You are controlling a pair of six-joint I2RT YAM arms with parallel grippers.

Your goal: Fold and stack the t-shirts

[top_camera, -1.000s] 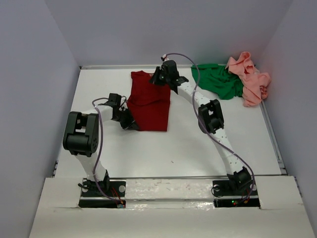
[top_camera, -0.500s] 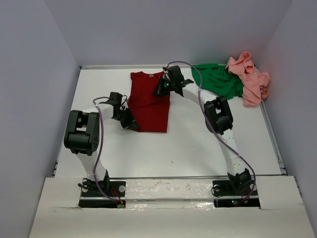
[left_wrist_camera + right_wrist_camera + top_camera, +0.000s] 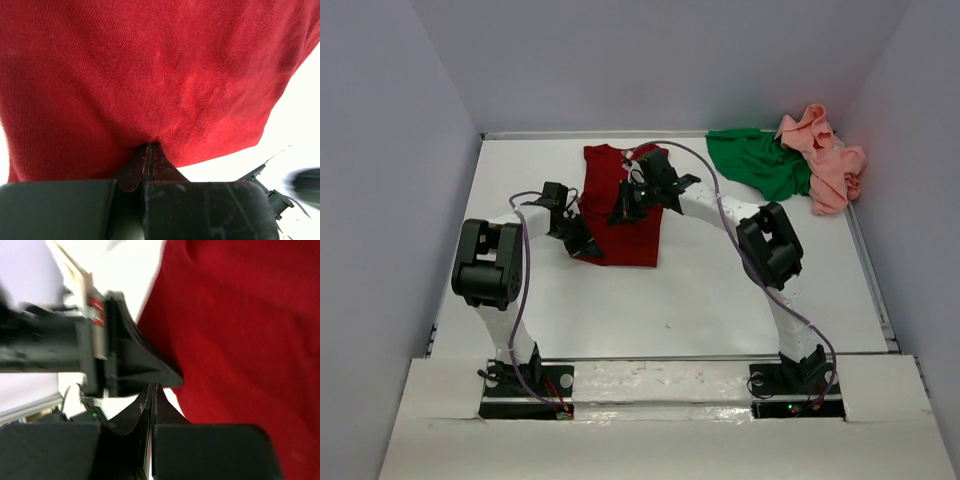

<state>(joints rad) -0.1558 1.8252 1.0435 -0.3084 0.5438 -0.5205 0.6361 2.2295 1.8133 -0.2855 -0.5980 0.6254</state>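
The dark red t-shirt lies spread flat at the table's back middle; it fills the left wrist view and the right side of the right wrist view. My left gripper is shut, pinching the shirt's near left edge, which puckers at the tips. My right gripper is shut, low over the shirt's left part, its tips just off the cloth edge and close to the left gripper. I see no cloth between its jaws. The bright green t-shirt and the salmon pink t-shirt lie crumpled at the back right.
Grey walls close in the white table on the left, back and right. The right arm's links arch over the table's middle. A raised rail runs along the near edge by the arm bases.
My right gripper has moved from the shirt's far right corner toward me and left, to the shirt's left part near the left gripper. The left gripper has barely moved.
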